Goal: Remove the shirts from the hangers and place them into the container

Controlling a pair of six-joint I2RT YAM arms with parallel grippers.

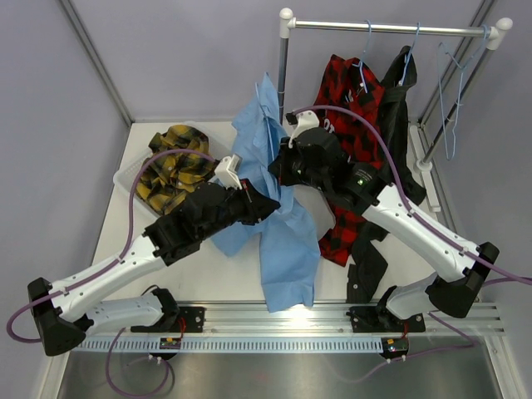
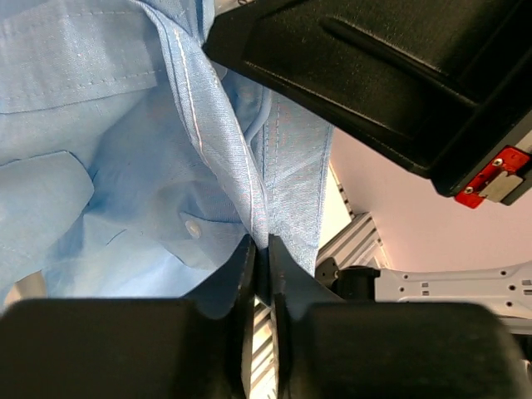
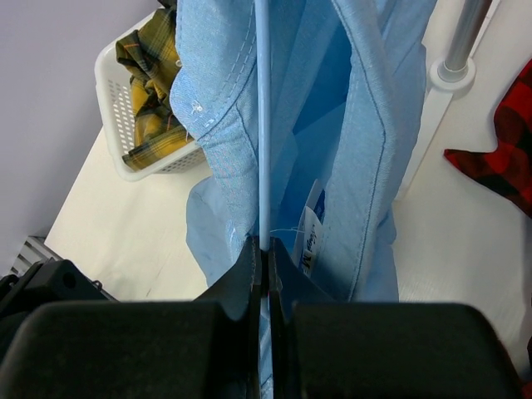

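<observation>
The light blue shirt hangs between my two arms above the table. My left gripper is shut on a fold of its front edge, with the cloth pinched between the fingertips. Just beyond it, my right gripper is shut on the thin pale-blue wire of the hanger that runs up inside the shirt's collar. A yellow-and-black plaid shirt lies in the white container at the left. The red plaid shirt and the black shirt hang on hangers.
The metal rail with white caps spans the back right, its post base on the table. An empty pale-blue hanger hangs at its right end. The right arm's black body looms close over the left wrist.
</observation>
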